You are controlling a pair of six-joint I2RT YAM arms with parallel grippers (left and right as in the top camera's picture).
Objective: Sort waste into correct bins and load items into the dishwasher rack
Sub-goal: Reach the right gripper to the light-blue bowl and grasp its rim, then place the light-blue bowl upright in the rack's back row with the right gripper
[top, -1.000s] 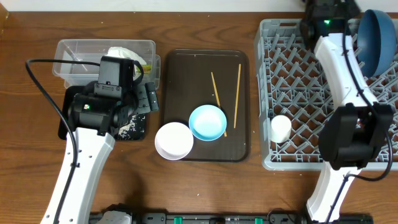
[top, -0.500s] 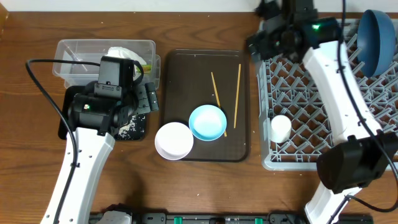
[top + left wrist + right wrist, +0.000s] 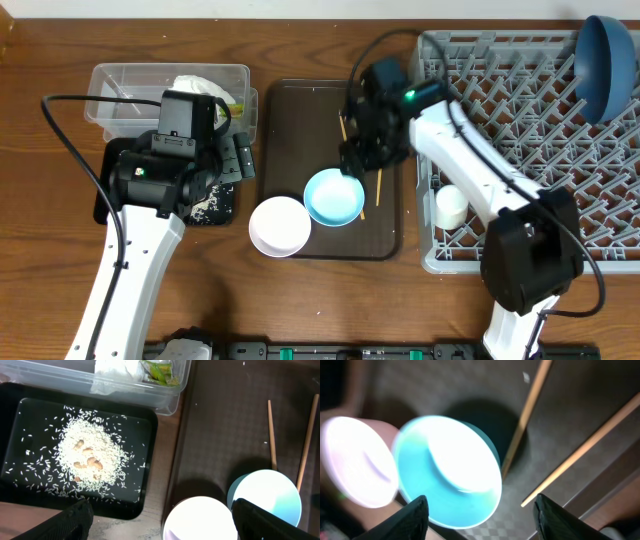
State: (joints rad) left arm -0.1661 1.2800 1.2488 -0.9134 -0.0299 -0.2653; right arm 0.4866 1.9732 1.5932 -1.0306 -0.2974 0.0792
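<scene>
Nearest the front, a white bowl (image 3: pixel 280 226) sits at the near left corner of the dark brown serving tray (image 3: pixel 290 120), overhanging its edge onto the wooden table (image 3: pixel 330 310). Just beside it, on the near end of the serving tray, stands a light blue bowl (image 3: pixel 334 196); whether the two rims touch cannot be told. The right gripper (image 3: pixel 480 505) hangs over the light blue bowl with its two fingers partly open and closing toward the bowl's rim. Left of the serving tray's near half lies the black tray (image 3: pixel 30 410), holding a heap of whitish rice scraps (image 3: pixel 87 455) with stray grains scattered around it. The left gripper (image 3: pixel 161 505) is above the gap between the black tray and the serving tray, jaws parted and empty. Two chopsticks (image 3: pixel 272 435) lie lengthwise on the right half of the serving tray, running from the light blue bowl toward its far end; the left half there is bare. Right of the serving tray, across a narrow strip of table, stands the grey dishwasher rack (image 3: pixel 500 100), with a small white cup (image 3: pixel 451 207) in the corner nearest the serving tray. Left of the serving tray's far half, the clear tub (image 3: pixel 130 80) holds a crumpled napkin (image 3: pixel 117 367) and a yellow-green wrapper (image 3: pixel 160 371). Farthest from the serving tray, a dark blue bowl (image 3: pixel 600 65) stands on edge in the rack's far right corner.
</scene>
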